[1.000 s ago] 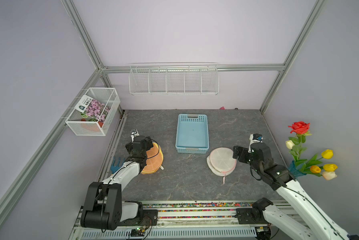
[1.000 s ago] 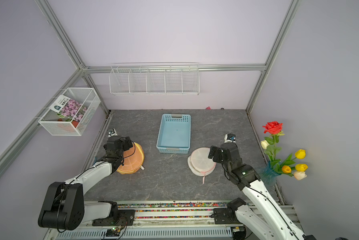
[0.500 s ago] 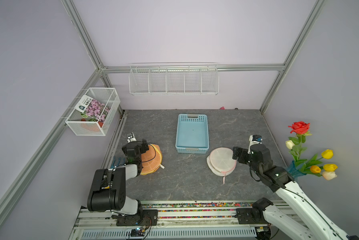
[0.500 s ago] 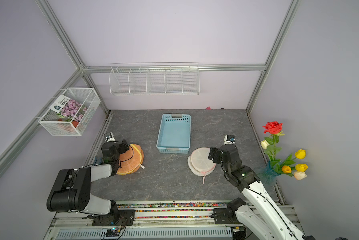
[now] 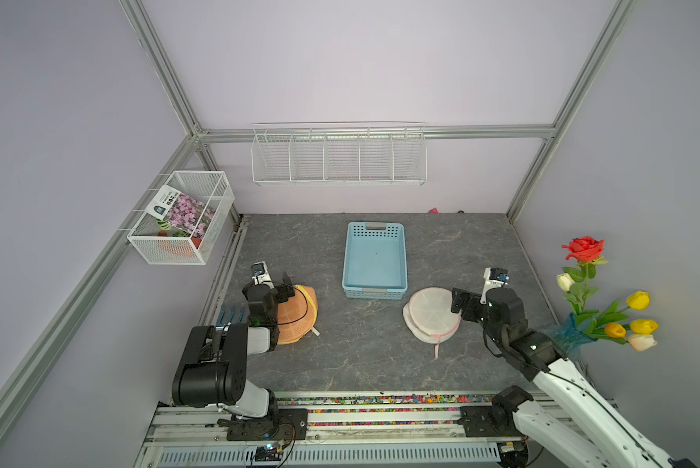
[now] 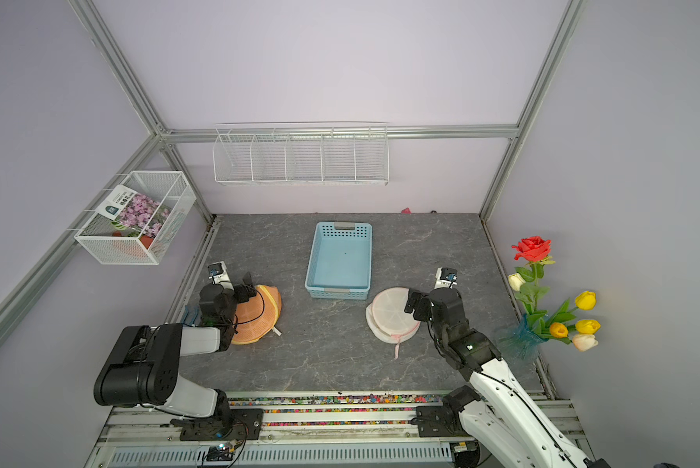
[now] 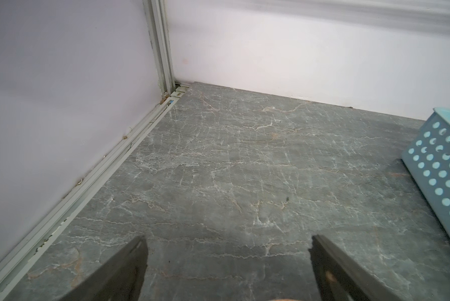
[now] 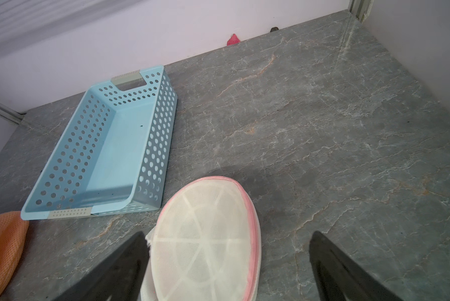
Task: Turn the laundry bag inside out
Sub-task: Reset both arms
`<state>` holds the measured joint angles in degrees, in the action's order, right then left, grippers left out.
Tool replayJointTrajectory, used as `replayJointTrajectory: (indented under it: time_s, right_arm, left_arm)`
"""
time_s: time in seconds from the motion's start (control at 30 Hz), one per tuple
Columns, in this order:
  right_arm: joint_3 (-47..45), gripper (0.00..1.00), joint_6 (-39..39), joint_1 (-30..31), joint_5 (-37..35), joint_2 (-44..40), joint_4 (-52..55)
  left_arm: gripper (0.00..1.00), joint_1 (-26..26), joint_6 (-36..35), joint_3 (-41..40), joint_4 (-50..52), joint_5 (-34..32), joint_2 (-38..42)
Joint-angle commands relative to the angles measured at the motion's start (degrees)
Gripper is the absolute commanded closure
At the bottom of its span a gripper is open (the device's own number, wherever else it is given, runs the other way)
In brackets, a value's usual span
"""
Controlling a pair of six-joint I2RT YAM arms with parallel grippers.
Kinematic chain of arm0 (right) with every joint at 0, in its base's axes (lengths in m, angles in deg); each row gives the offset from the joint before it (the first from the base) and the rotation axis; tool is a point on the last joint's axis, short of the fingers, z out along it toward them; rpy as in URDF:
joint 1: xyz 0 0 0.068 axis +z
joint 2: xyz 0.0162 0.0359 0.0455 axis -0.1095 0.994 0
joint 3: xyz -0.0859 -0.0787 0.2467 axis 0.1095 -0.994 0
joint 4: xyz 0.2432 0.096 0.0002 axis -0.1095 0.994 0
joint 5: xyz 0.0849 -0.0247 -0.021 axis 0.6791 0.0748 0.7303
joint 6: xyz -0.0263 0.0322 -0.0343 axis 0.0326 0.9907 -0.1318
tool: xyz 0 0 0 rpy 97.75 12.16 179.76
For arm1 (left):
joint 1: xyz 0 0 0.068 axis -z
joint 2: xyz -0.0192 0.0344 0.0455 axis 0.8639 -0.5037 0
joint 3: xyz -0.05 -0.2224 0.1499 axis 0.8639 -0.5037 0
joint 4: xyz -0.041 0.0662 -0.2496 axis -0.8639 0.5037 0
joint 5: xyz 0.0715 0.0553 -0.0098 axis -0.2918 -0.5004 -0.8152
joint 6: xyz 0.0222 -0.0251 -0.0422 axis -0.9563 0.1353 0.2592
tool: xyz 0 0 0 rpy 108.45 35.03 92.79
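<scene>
Hovering at the edge of the white mesh laundry bag (image 8: 205,242), my right gripper (image 8: 227,234) stands wide and holds nothing. The bag lies flat just beside the blue basket (image 8: 151,161). My left gripper (image 7: 226,238) gapes wide too, over the orange mesh bag (image 5: 301,316). I judge the pink-trimmed rim the best place to pinch, not the panel. The blue basket is empty; the wall wire basket (image 5: 170,251) holds a flower-printed packet (image 5: 180,210).
</scene>
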<state>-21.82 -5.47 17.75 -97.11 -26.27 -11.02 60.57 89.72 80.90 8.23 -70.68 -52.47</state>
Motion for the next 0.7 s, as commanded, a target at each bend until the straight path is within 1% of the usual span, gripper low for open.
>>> replayJointTrajectory:
  time_s: [0.0, 0.1, 0.2, 0.23, 0.3, 0.33, 0.37, 0.4, 0.43, 0.53, 0.57, 0.6, 0.67]
  right_arm:
    - [-1.52, 0.02, -1.77, 0.31, -2.40, 1.36, -2.84]
    - [-2.17, 0.02, -3.78, 0.31, -10.19, 4.07, -4.09]
    - [-0.99, 0.02, -6.45, 0.31, -19.26, 8.71, -4.58]
    - [-0.94, 0.02, -8.10, 0.28, -21.97, 10.21, -6.10]
    - [-2.49, 0.02, -13.69, 0.17, -26.69, 13.36, -12.65]
    - [-3.53, 0.02, -16.66, 0.01, -27.71, 14.76, -16.68]
    - [-4.94, 0.03, -19.14, -0.13, -28.25, 16.19, -21.43]
    - [-7.19, 0.03, -21.04, -1.08, -27.52, 18.03, -28.93]
    - [-8.76, 0.03, -22.49, -2.26, -25.19, 19.44, -34.32]
    - [-13.93, 0.02, -25.58, -5.59, -21.50, 25.30, -52.86]
    - [-14.40, 0.02, -26.97, -6.66, -19.98, 27.74, -56.79]
    - [-13.96, 0.03, -28.10, -7.08, -20.19, 30.34, -58.67]
    - [-13.74, 0.02, -29.90, -8.97, -18.46, 35.10, -63.49]
  left_arm:
    - [0.00, 0.32, -0.72, 0.97, 0.20, -0.82, 0.34]
    - [0.00, 0.33, -0.74, 1.03, 0.24, -0.82, 0.30]
    - [0.00, 0.32, -0.68, 1.05, 0.31, -0.84, 0.32]
    - [0.00, 0.32, -0.72, 1.09, 0.34, -0.86, 0.36]
    - [0.00, 0.32, -0.63, 1.08, 0.39, -0.83, 0.33]
    - [0.00, 0.32, -0.68, 1.09, 0.33, -0.89, 0.34]
    - [0.00, 0.32, -0.69, 1.06, 0.37, -0.83, 0.33]
    - [0.00, 0.32, -0.70, 1.05, 0.46, -0.86, 0.30]
    - [0.00, 0.32, -0.61, 1.08, 0.44, -0.85, 0.32]
    - [0.00, 0.32, -0.60, 1.13, 0.49, -0.89, 0.31]
    - [0.00, 0.32, -0.57, 1.14, 0.51, -0.81, 0.30]
    - [0.00, 0.32, -0.59, 1.17, 0.57, -0.75, 0.31]
    - [0.00, 0.32, -0.56, 1.16, 0.52, -0.79, 0.37]
